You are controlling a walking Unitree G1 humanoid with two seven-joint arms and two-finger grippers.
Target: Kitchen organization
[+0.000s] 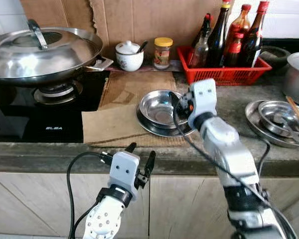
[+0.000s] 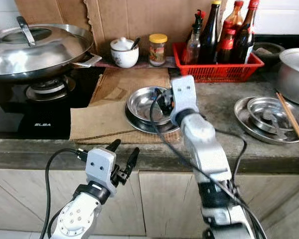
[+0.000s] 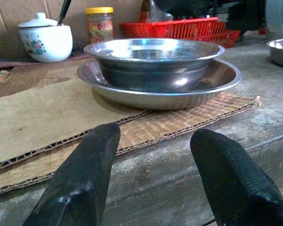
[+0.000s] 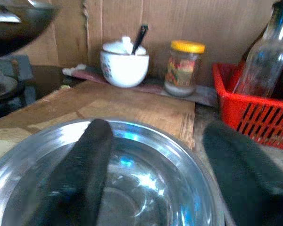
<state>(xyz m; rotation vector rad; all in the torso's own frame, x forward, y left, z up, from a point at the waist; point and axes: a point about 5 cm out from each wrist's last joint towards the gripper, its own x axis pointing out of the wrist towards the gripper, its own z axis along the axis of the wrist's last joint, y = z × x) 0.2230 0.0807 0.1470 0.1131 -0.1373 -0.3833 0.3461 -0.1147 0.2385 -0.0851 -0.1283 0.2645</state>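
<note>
The right gripper is reaching over the steel bowl, its fingers spread wide across the bowl's right rim and gripping nothing. The bowl is sitting in a steel plate on the cardboard sheet at the middle of the surface. The left gripper is hovering off the near edge, fingers parted and empty.

Two silver arms — black looping cables, grey boxy wrists, long black textured fingers.
</note>
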